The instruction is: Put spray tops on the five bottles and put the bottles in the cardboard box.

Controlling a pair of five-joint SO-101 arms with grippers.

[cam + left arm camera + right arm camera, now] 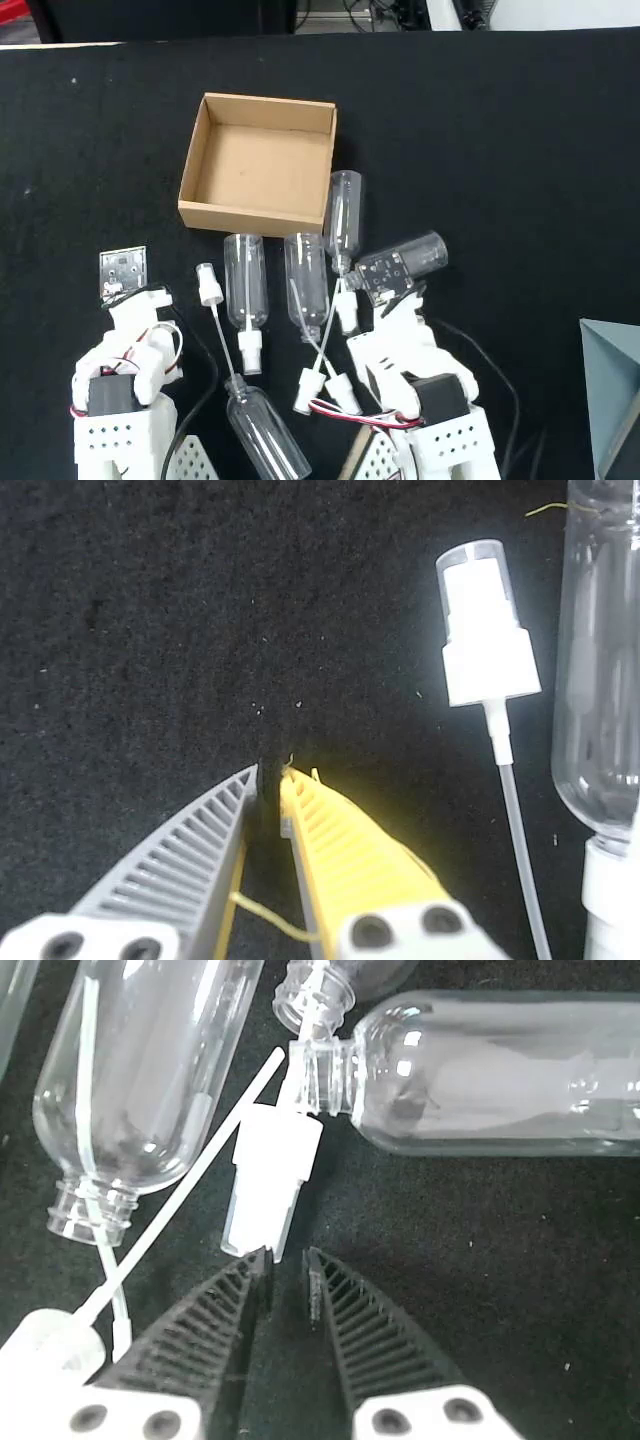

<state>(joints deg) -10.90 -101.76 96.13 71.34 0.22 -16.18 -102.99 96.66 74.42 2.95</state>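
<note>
Now held: nothing, by either of your arms.
Right gripper (287, 1260): jaws a narrow slot apart with nothing between them; tips just short of the white spray top.
White spray top (270, 1188): lies on the table (520, 150) straight ahead of your right gripper. Its long axis runs nearly along the line of reach, slightly slanted. Its dip tube runs past the neck of the side bottle into the neck of the bottle behind.
Side bottle (490, 1070): clear, on its side, long axis across your reach, neck toward the white spray top.
Open bottle (150, 1070): clear, neck bare; a thin dip tube crosses between it and the white spray top.
Left gripper (272, 775): jaws pressed together, gripping nothing, over bare table.
Loose spray top (485, 630): near your left gripper but apart from it, on the side toward the bottles.
Nearer arm: the right, by judgement; expect to widen the jaws before closing across the white spray top's body.
Cardboard box (195, 170): beyond the bottles, open side up, no bottle in it, well apart from both grippers.
Markings: no label or print you can read on bottles, tops or box.
</note>
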